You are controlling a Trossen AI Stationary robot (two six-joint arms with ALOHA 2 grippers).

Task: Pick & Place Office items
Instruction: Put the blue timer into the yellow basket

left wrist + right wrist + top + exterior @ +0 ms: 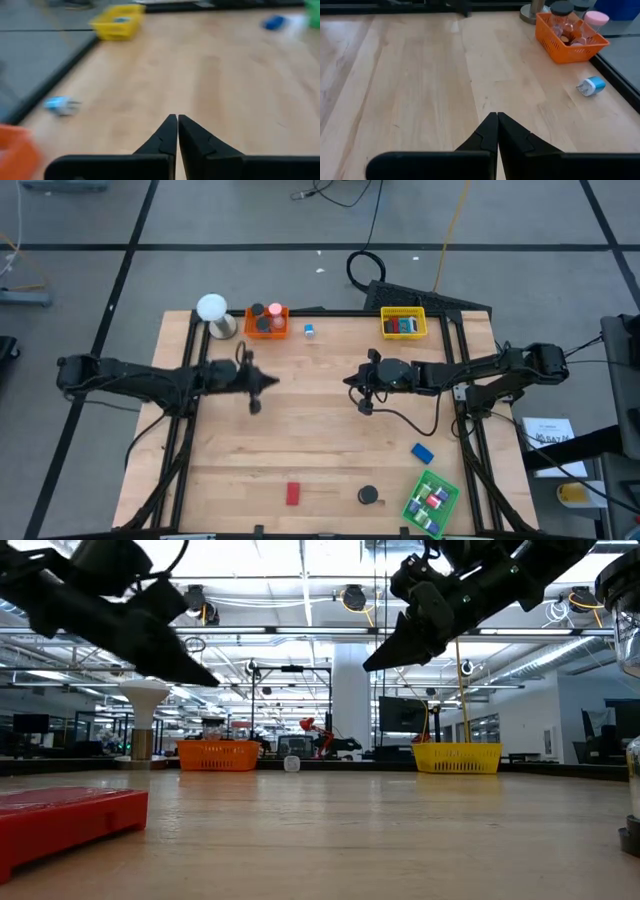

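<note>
Loose office items lie on the wooden table. There is a red block and a clear jar with a black lid near the front edge. A blue block lies at the right. A small blue-and-white piece lies near the far edge. My left gripper hangs shut above the table's left middle, with nothing between its fingers. My right gripper hangs shut above the middle, facing the left one, also with nothing in it.
At the far edge stand an orange tray with jars and a yellow tray. A green tray holding several pieces sits at the front right. A white flared top on a metal post with a round base stands at the far left. Bare wood lies between the grippers.
</note>
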